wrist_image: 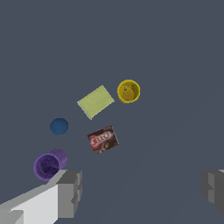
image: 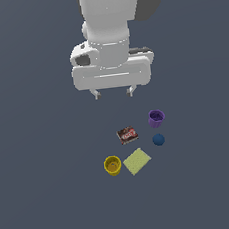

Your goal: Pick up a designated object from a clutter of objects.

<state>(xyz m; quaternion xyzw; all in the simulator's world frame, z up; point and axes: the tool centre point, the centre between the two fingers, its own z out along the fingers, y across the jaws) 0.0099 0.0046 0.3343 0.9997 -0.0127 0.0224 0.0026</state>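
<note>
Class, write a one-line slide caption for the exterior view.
Open gripper hovers above brown box, ringed by purple cup, blue ball, yellow cup, yellow-green pad.

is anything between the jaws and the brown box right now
Nothing visible. The gripper hangs open above the brown box with bare space between. The purple cup, blue ball and yellow-green pad sit apart from it.

The small flat dark-brown rectangular box with a red-and-white label lies flat, label up, turned slightly askew, below and ahead of the wide-spread jaws, roughly under the gap between them and apart from both. Around it, none touching: a purple cup nearest one jaw, a blue ball, a yellow-green flat square pad, and an upright yellow cup farthest from the jaws.
</note>
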